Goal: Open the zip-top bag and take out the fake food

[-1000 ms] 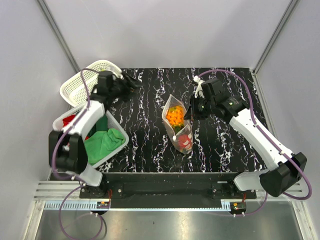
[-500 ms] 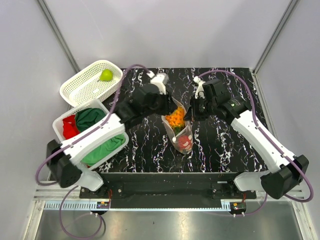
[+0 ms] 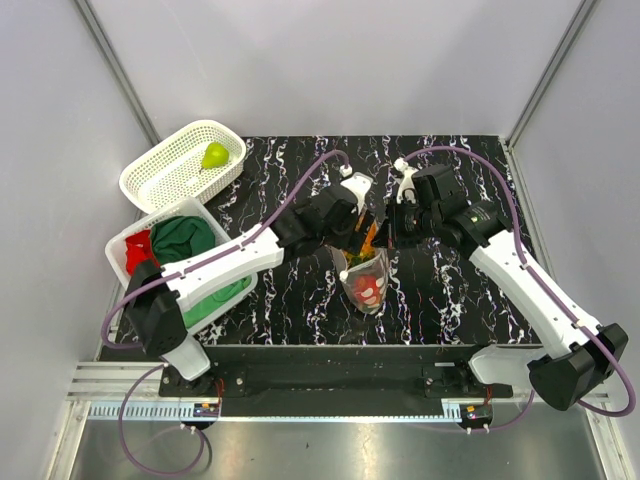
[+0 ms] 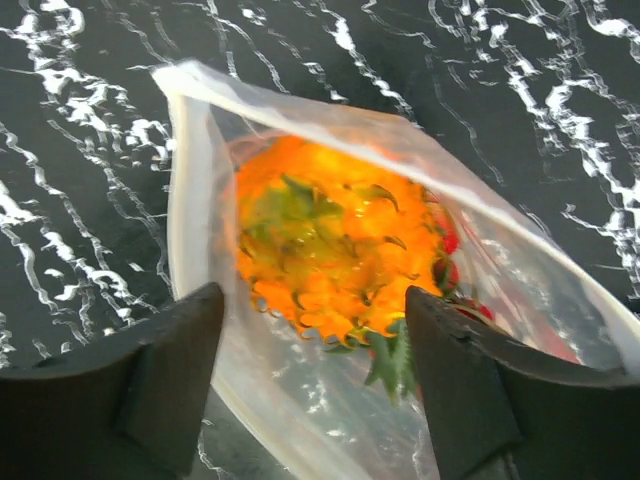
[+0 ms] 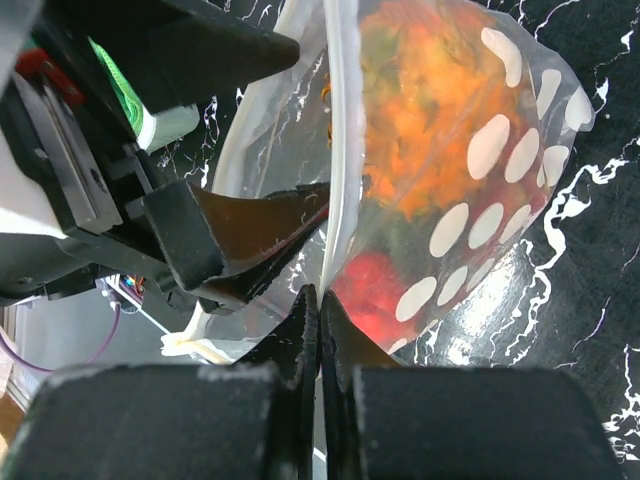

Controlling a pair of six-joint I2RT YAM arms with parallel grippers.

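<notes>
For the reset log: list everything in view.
zip-top bag: one, clear with white dots, mid-table
orange bumpy piece: one, orange, in the bag
red fruit: one, red, in the bag
pear: one, yellow-green, in the basket
basket: one, white, far left
bin: one, white, near left
green cloths: two, green, in bin
red cloth: one, red, in bin
table: one, black marbled
left gripper: one, black, open at bag's mouth
right gripper: one, black, shut on bag's edge
</notes>
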